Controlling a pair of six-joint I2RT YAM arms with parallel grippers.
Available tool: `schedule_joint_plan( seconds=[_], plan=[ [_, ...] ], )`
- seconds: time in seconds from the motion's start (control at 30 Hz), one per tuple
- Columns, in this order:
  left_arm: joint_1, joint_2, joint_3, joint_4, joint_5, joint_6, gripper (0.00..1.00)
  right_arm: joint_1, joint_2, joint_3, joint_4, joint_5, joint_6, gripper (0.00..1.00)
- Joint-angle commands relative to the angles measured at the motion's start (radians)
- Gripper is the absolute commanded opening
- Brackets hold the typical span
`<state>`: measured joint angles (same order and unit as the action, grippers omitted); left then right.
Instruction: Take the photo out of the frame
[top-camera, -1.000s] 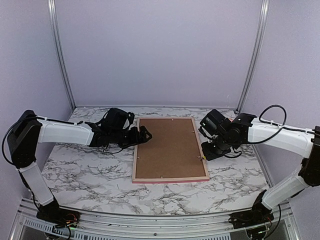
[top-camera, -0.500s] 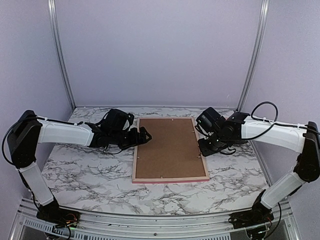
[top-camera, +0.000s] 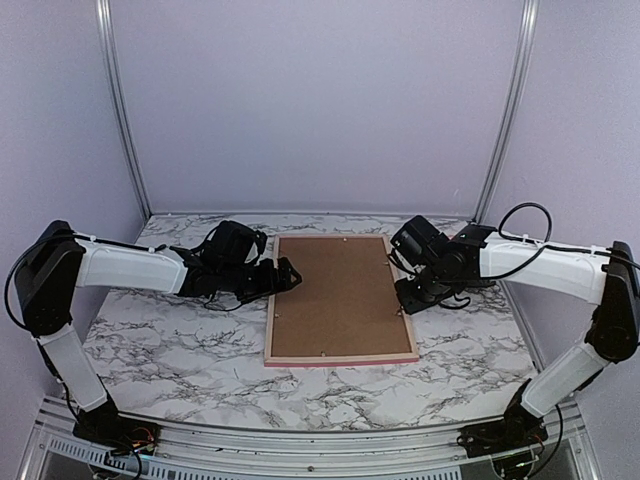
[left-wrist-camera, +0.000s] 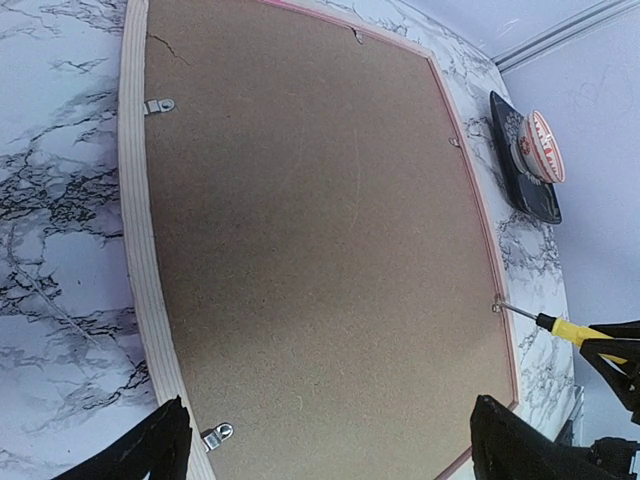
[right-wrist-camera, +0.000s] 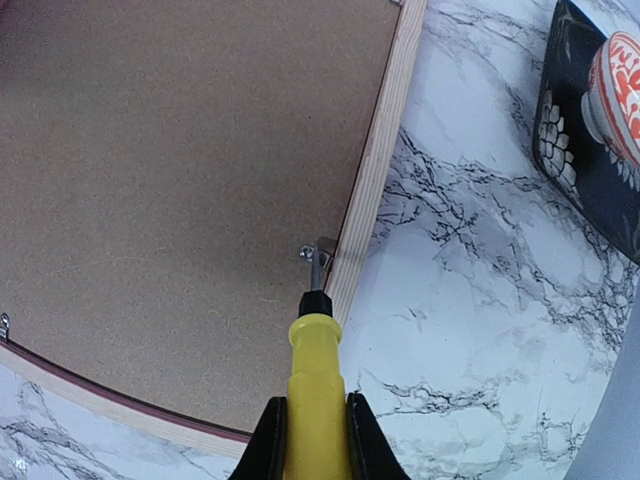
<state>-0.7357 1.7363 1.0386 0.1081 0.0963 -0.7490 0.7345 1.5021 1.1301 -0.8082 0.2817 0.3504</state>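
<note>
Frame (top-camera: 340, 358) lies face down in the middle of the marble table (top-camera: 180, 350), long sides running away from the arm bases; pink shows only as a thin line along its outer edge, with pale wood on the back. Brown backing board (top-camera: 340, 295) sits in it, held by small metal clips; the photo is out of sight in every view.

Left gripper (top-camera: 290, 274) is low at the frame's left long side, toward the far half, pointing across the board; fingers (left-wrist-camera: 160, 445) spread wide with nothing between them; whether they touch the frame cannot be told.

Right gripper (top-camera: 408, 301) is at the opposite long side, just outside the frame's right edge; its fingers (right-wrist-camera: 268, 445) are clamped on the yellow handle of a screwdriver (right-wrist-camera: 315, 370). The shaft points inward and down — its tip rests at a metal clip (right-wrist-camera: 320, 248) where the board meets the frame's right rail; the same tip and clip show in the left wrist view, across the board.

Beyond the right rail, apart from the frame — a black tray (right-wrist-camera: 585, 150) carrying a red-and-white patterned bowl (right-wrist-camera: 618, 85).
</note>
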Motion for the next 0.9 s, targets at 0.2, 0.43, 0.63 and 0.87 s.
schedule_joint_plan(
  seconds=[0.2,0.43,0.63,0.87],
  plan=[
    [0.005,0.015,-0.011,-0.011,-0.001,-0.008,0.99,-0.009,-0.023,0.048,-0.107,-0.055,-0.028,0.00],
    [0.005,0.014,-0.011,-0.008,0.003,-0.006,0.99,-0.008,-0.039,0.081,-0.099,0.002,-0.015,0.00],
    [0.004,0.007,-0.018,-0.008,0.001,-0.003,0.99,-0.020,-0.010,0.084,-0.036,0.037,-0.022,0.00],
    [0.004,-0.003,-0.032,-0.008,-0.003,-0.003,0.99,-0.033,0.043,0.074,-0.011,0.020,-0.060,0.00]
  ],
)
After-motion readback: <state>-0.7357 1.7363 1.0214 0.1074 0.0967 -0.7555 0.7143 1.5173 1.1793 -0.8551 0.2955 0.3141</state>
